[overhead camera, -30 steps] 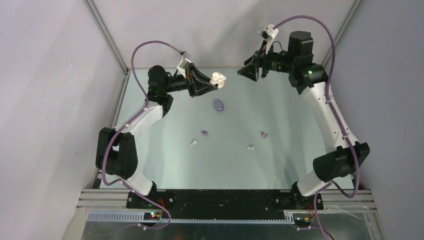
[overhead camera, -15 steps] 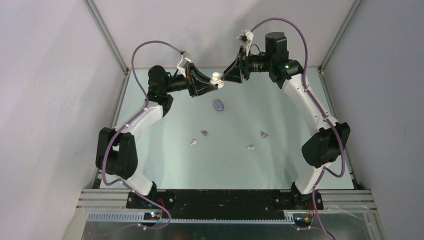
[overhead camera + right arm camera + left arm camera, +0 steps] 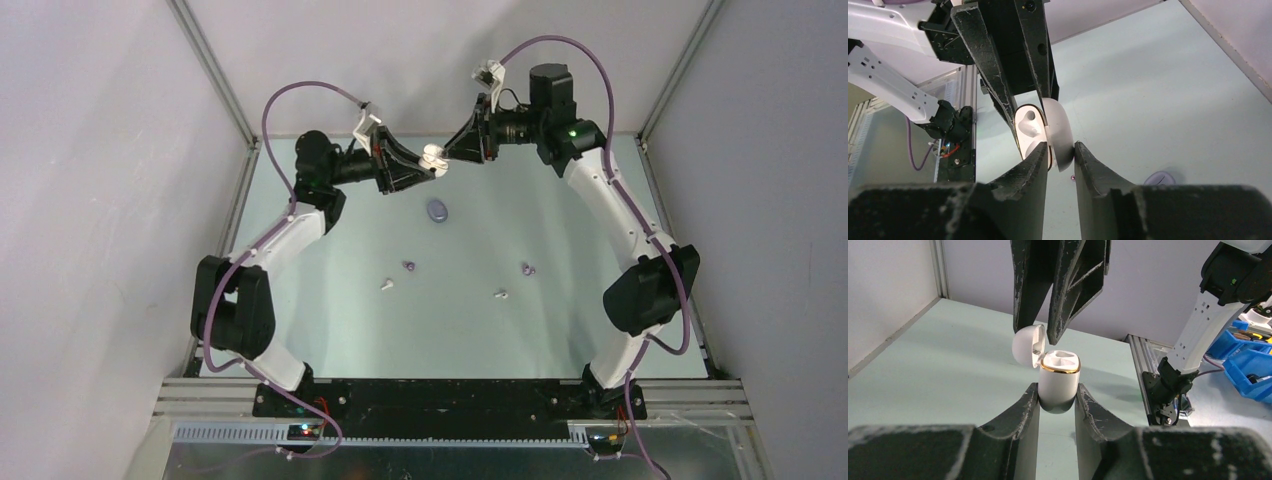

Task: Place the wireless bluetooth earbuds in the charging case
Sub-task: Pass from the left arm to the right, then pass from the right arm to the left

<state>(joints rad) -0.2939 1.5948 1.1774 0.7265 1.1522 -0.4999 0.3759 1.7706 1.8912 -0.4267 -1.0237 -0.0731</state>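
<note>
Two white earbuds (image 3: 386, 284) (image 3: 502, 294), two purple earbuds (image 3: 408, 266) (image 3: 527, 269), two charging cases (one white case (image 3: 434, 158), one purple case (image 3: 437, 210)).

A pale green table (image 3: 560, 330) lies inside plain grey walls (image 3: 100, 200) with aluminium frame posts (image 3: 212, 72) at the far corners, a perforated metal rail (image 3: 440, 433) along its near edge, and blue bins (image 3: 1248, 367) standing off to one side.
</note>
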